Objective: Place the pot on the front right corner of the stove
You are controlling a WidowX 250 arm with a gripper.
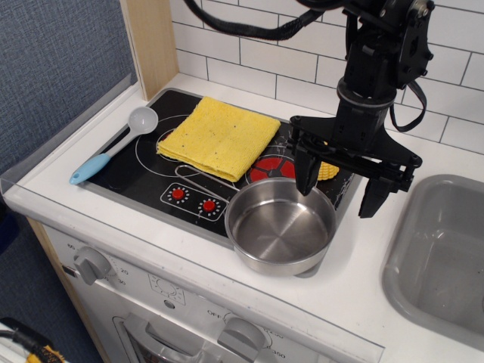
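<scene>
The shiny steel pot (pixel 278 227) sits upright on the front right corner of the black stove (pixel 151 170), its right part overhanging the stove's rim onto the white counter. My gripper (pixel 340 193) is open, its two fingers spread wide, and hangs above the pot's back right rim without touching it. It holds nothing. The red burner (pixel 266 168) lies just behind the pot.
A folded yellow cloth (pixel 219 136) lies on the back burners. A spoon with a blue handle (pixel 113 145) lies at the stove's left. A yellow corn piece (pixel 327 168) is partly hidden behind my gripper. A grey sink basin (pixel 442 257) is at the right.
</scene>
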